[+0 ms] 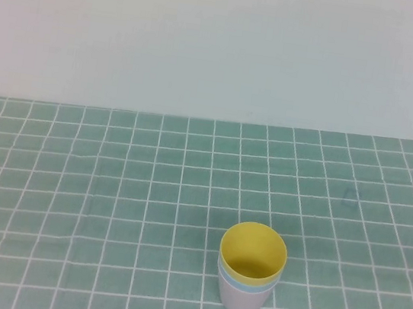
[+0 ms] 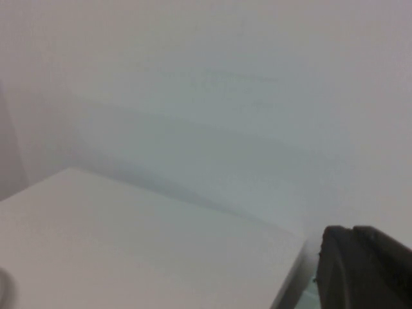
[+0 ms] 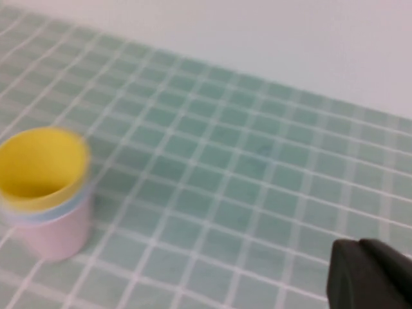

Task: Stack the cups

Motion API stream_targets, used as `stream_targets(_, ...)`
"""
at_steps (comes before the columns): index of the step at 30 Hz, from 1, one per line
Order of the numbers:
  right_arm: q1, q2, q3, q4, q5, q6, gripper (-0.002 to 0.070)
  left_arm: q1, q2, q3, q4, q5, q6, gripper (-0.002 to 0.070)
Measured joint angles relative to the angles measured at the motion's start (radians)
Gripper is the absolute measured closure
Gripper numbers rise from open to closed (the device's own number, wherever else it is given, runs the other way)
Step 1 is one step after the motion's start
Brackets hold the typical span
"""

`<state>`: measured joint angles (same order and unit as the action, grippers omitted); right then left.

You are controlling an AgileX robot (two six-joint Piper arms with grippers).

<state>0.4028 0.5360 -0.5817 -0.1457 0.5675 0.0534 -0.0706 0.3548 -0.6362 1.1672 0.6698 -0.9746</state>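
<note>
The three cups stand nested in one upright stack on the green checked cloth, near the front, right of centre. The yellow cup [image 1: 253, 252] sits innermost on top, the light blue cup [image 1: 246, 286] shows as a thin band under its rim, and the pale pink cup [image 1: 240, 302] is outermost at the bottom. The right wrist view shows the same stack: yellow cup [image 3: 40, 161], blue band [image 3: 46, 212], pink cup [image 3: 56, 237]. My right gripper [image 3: 360, 243] is shut and empty, well away from the stack. My left gripper [image 2: 353, 230] is shut and empty, beside a white surface. Neither gripper shows in the high view.
The green checked tablecloth [image 1: 109, 187] covers the table up to a plain pale wall [image 1: 222, 41] at the back. In the left wrist view a white flat surface [image 2: 129, 251] lies below a pale wall.
</note>
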Motion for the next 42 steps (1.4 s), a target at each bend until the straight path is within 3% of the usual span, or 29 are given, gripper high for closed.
stream_targets(4,-0.181,-0.075,0.065,0.006,-0.056,-0.001,0.0678,0.000,-0.010,0.000,-0.008,0.107,-0.013,0.0676)
stream_targets(10,-0.376,-0.236,0.290,0.008,-0.153,0.003,0.0678,0.000,-0.010,0.000,-0.034,0.037,-0.097,0.0676)
stream_targets(19,-0.426,-0.520,0.593,0.010,-0.484,0.003,0.0678,0.010,-0.027,0.000,-0.006,-0.208,-0.112,0.0676)
stream_targets(29,-0.432,-0.548,0.612,0.019,-0.425,0.003,0.0678,0.010,-0.245,0.232,-0.073,-0.236,-0.106,0.0676)
stream_targets(32,-0.432,-0.548,0.612,0.019,-0.425,0.003,0.0678,0.010,-0.306,0.316,-0.236,-0.282,0.026,0.0676)
stream_targets(39,-0.432,-0.548,0.612,0.019,-0.401,0.003,0.0678,0.010,-0.364,0.470,-1.053,-0.490,0.915,0.0676)
stream_targets(42,-0.432,-0.548,0.612,0.019,-0.392,0.003,0.0678,0.010,-0.364,0.551,-1.235,-0.566,1.055,0.0676)
